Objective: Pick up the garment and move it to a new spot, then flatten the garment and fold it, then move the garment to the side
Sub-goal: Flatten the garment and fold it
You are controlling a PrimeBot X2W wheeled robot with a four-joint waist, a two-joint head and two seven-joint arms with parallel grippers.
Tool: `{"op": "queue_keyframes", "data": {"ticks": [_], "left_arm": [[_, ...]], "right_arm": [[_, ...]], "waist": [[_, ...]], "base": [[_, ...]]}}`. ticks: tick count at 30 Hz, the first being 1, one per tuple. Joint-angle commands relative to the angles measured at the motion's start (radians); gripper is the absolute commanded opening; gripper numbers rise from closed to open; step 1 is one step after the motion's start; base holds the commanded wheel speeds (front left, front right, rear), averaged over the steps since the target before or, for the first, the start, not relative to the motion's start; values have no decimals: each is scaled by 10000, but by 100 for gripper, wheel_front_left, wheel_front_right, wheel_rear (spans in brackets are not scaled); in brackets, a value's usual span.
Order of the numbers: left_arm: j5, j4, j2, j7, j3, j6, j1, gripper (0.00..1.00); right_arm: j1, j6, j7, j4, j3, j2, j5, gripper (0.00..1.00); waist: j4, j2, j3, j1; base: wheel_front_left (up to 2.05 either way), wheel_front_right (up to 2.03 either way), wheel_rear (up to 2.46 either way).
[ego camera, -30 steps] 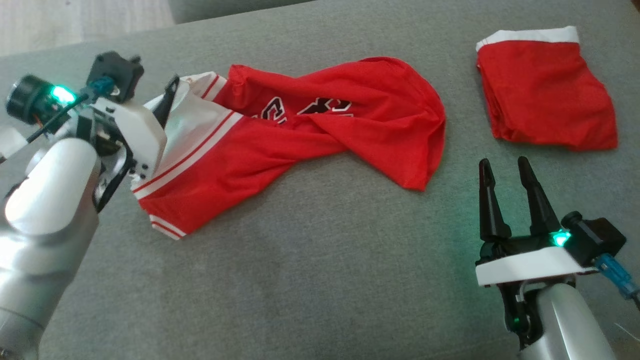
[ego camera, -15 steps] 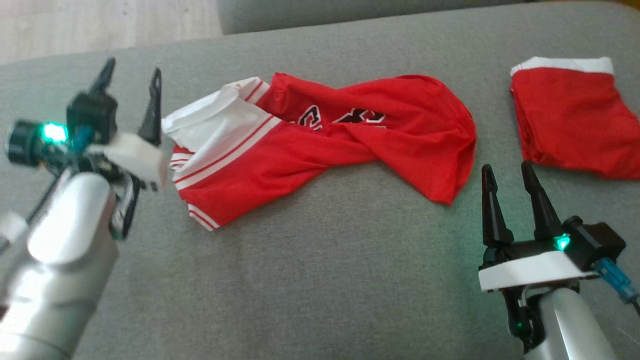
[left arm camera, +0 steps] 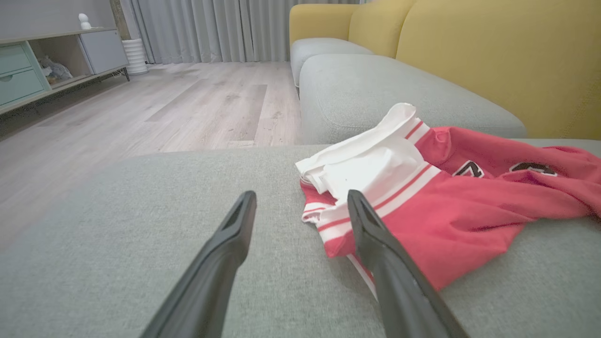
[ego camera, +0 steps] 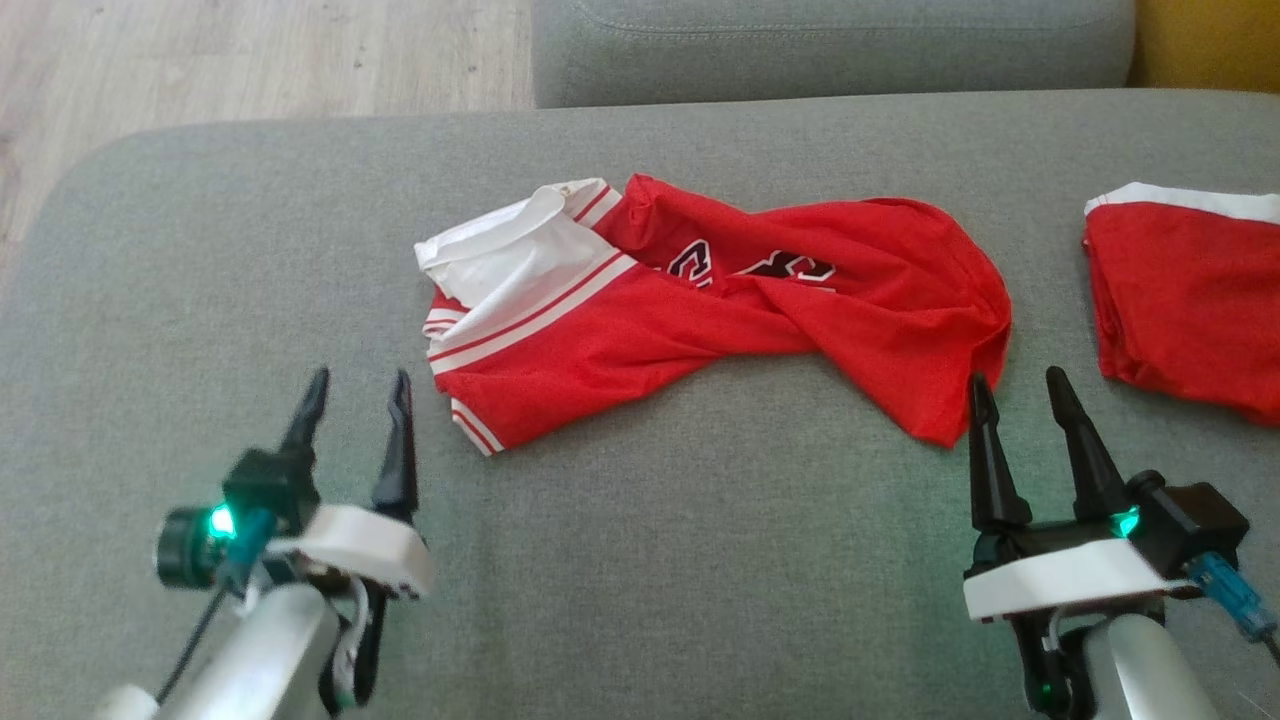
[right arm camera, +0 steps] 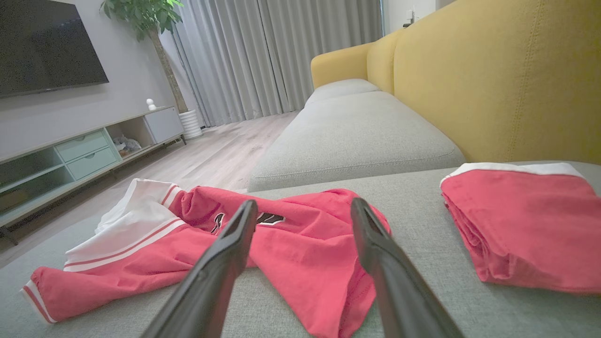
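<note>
A crumpled red garment [ego camera: 720, 320] with white striped trim and black lettering lies twisted across the middle of the grey sofa seat [ego camera: 640, 560]. It also shows as the garment [left arm camera: 446, 206] right of my left fingers and the garment [right arm camera: 281, 239] beyond my right fingers. My left gripper [ego camera: 358, 385] stands open near the seat's front left, just short of the garment's white end, holding nothing. My right gripper [ego camera: 1020, 385] is open at the front right, close to the garment's red corner, also holding nothing.
A second red piece with a white band [ego camera: 1190, 300] lies folded at the right of the seat, seen too as the folded piece [right arm camera: 521, 220]. A neighbouring grey cushion [ego camera: 830, 45] and yellow backrest [right arm camera: 497, 75] lie beyond. Wooden floor [ego camera: 250, 60] drops off at the far left.
My left gripper has moved away from the garment's white end and drawn back to the front left. The head camera has tilted up, so the whole scene sits lower in view.
</note>
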Motion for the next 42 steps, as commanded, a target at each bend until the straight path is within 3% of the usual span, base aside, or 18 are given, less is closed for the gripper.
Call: {"op": "queue_keyframes", "data": {"ticks": [1,5,10,16,20,28,29,30,36,42], "left_arm": [[-41,-432,174,-83,316,113,-257,100],[69,-646,198,69,116,107,-269,100],[514,-555,456,749,-452,-312,-1015,100],[962,645,627,2200,-1238,-1117,-2424,100],[1067,1338,679,2572,-1361,-1265,-2910,100],[1181,2636,611,2418,-1493,-1551,-3628,100],[1171,2751,583,2408,-1525,-1626,-3673,70],[1173,2861,556,2406,-1568,-1701,-3718,0],[1274,3164,380,1980,-1761,-1902,-3921,0],[1885,2773,579,1093,-2147,-1911,-4195,0]], "right_arm": [[-152,-7,-107,-348,227,-47,-132,100],[-223,-7,-107,-367,285,-47,-181,100],[-330,-7,-107,-371,361,-47,-192,100],[-552,-7,-107,-394,400,-47,-134,100],[-630,-7,-107,-416,376,-47,-114,100],[-715,-7,-107,-462,366,-47,-47,100],[-720,-7,-107,-465,364,-47,-43,100],[-723,-7,-107,-466,358,-47,-42,100],[-678,-7,-107,-379,243,-47,-91,100],[-606,-7,-107,-267,222,-47,-87,100]], "waist": [[49,0,-23,1],[-2,0,81,1],[-269,0,368,1],[-855,0,850,1],[-1063,0,1026,1],[-1287,0,1239,1],[-1292,0,1249,1],[-1292,0,1252,1],[-1117,0,1055,1],[-816,0,589,1]], "base": [[0,0,0],[0,0,0],[0,0,0],[0,0,0],[0,0,0],[0,0,0],[0,0,0],[0,0,0],[0,0,0],[0,0,0]]}}
